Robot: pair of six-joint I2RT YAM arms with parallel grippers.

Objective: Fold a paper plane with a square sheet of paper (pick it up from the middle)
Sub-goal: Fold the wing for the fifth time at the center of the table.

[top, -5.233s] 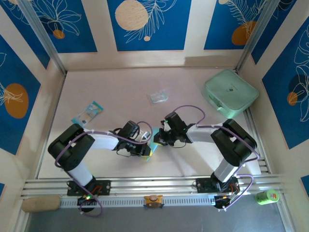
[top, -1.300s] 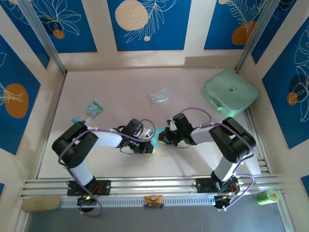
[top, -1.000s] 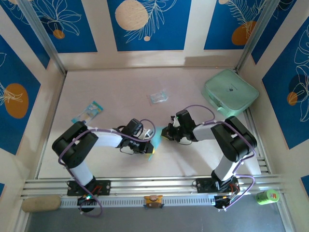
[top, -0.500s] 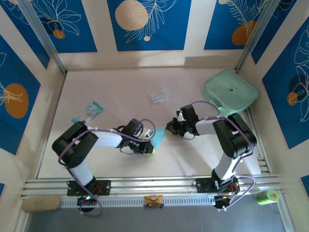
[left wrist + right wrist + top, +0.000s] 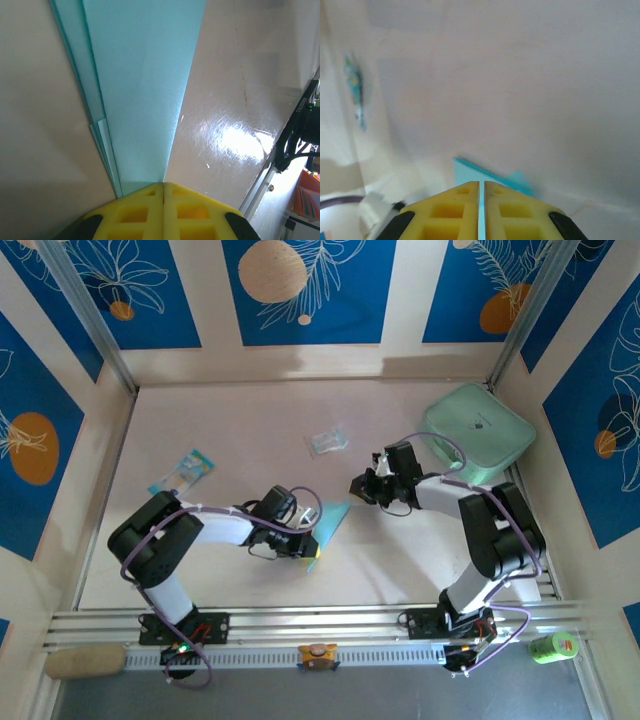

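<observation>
Currently, the paper plane (image 5: 331, 522) is clamped at its near end by the left pincer (image 5: 303, 544), just left of the counter's middle and toward the near edge. In the left wrist view the yellow pads (image 5: 135, 210) are seen pressed together on the narrow folded end. From there the light-blue paper is seen widening away over the counter (image 5: 250, 420), with stacked folded layers shown along its left edge. From above, the plane is seen as a slim wedge set slantwise, its wider far end turned toward the right pincer (image 5: 357, 487). That pincer is held apart from the paper, a little beyond that end, and nothing is gripped by it. Its 2 fingers are all but together, with a thin slit shown between them in the right wrist view, where a corner of the blue paper is seen past the fingertips. A clear wrapper (image 5: 327, 441) is seen farther back near the middle. A blue-and-white packet (image 5: 182, 471) is found well to the left. A mint-green case (image 5: 477, 432) is set at the far right corner.
</observation>
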